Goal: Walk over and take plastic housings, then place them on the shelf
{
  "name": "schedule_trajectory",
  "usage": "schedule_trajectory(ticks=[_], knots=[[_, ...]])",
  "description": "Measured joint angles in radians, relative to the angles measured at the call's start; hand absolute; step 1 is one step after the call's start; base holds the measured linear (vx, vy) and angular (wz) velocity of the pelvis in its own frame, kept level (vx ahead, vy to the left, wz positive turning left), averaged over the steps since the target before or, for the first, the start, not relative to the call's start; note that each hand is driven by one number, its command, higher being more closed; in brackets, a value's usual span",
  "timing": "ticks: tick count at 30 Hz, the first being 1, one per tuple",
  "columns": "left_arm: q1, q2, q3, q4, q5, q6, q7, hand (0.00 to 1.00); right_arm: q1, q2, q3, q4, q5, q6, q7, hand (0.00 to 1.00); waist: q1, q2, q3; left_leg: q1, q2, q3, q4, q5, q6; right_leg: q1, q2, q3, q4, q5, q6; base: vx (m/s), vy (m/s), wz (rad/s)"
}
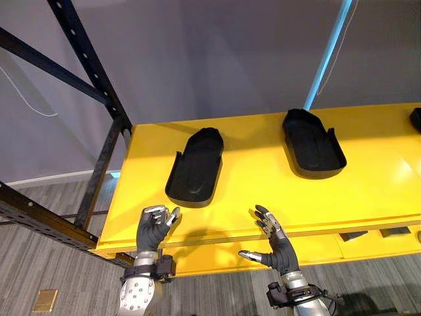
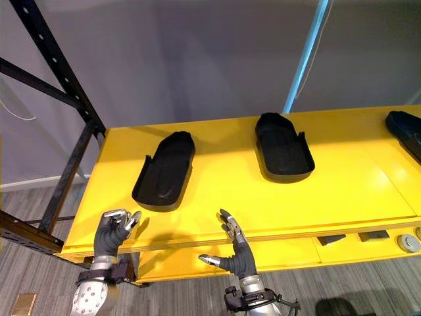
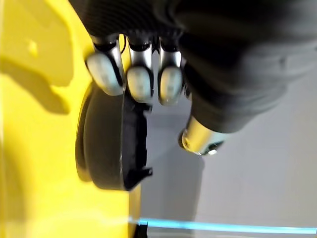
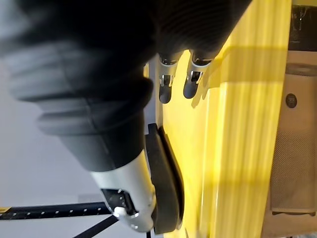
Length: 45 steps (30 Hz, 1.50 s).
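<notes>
Two black plastic housings lie on the yellow shelf [image 1: 256, 178]: one at the left [image 1: 194, 168] and one further right [image 1: 312, 143]. A third housing [image 2: 406, 128] shows at the shelf's far right edge. My left hand [image 1: 152, 230] hovers at the shelf's front edge, just short of the left housing [image 3: 106, 144], fingers [image 3: 141, 82] curled and holding nothing. My right hand [image 1: 279, 247] is over the front edge near the middle, its fingers [image 4: 166, 89] straight and spread, touching no housing. The right wrist view has a housing [image 4: 166, 183] lying beyond the thumb.
A black rack upright [image 1: 99, 79] with slanted braces stands at the shelf's left end. A light-blue pole [image 1: 329, 59] rises behind the shelf. A lower yellow level [image 1: 316, 249] holds small dark parts [image 1: 395, 232] and a round white piece [image 2: 409, 242]. Grey floor lies below.
</notes>
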Motion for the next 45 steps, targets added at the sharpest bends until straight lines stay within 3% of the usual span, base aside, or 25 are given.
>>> schedule_trajectory(ticks=[13,29,39,40,45], knots=[[-0.187,0.048,-0.068,0.148,-0.077,-0.031,-0.061,1.00,-0.037,0.001,0.000,-0.014,0.006,-0.029,-0.022,0.00,-0.029,-0.008,0.059,-0.017,-0.001,0.033,0.000,-0.002,-0.002,-0.032,0.000,0.028,-0.001,0.005,0.004,0.00,0.005,-0.06],[-0.329,0.046,-0.103,0.264,-0.113,-0.073,-0.050,1.00,-0.042,0.002,0.000,-0.012,0.007,-0.030,-0.021,0.00,-0.046,-0.019,0.079,-0.015,-0.003,0.050,0.000,-0.002,-0.002,-0.040,0.000,0.050,-0.002,0.016,0.008,-0.01,0.007,-0.04],[-0.354,0.024,-0.113,0.295,-0.114,-0.060,-0.034,1.00,-0.034,0.002,0.000,-0.006,0.011,-0.030,-0.019,0.00,-0.059,-0.019,0.084,0.006,-0.003,0.049,-0.001,-0.001,0.000,-0.013,-0.001,0.050,-0.013,0.026,0.010,0.00,0.003,0.00],[-0.331,0.023,-0.128,0.272,-0.112,-0.049,-0.034,0.00,-0.034,0.002,0.000,-0.006,0.011,-0.030,-0.019,0.00,-0.059,-0.019,0.084,0.014,-0.003,0.049,-0.001,-0.001,0.000,-0.002,-0.001,0.049,-0.019,0.027,0.009,-0.01,0.034,0.04],[-0.099,-0.013,-0.190,-0.002,-0.116,-0.035,-0.073,0.00,-0.044,0.000,-0.036,-0.006,0.005,-0.030,-0.020,0.00,-0.057,-0.018,0.083,0.058,-0.003,0.031,-0.001,-0.003,-0.003,0.065,-0.002,0.025,-0.044,0.027,0.009,0.01,0.018,0.15]])
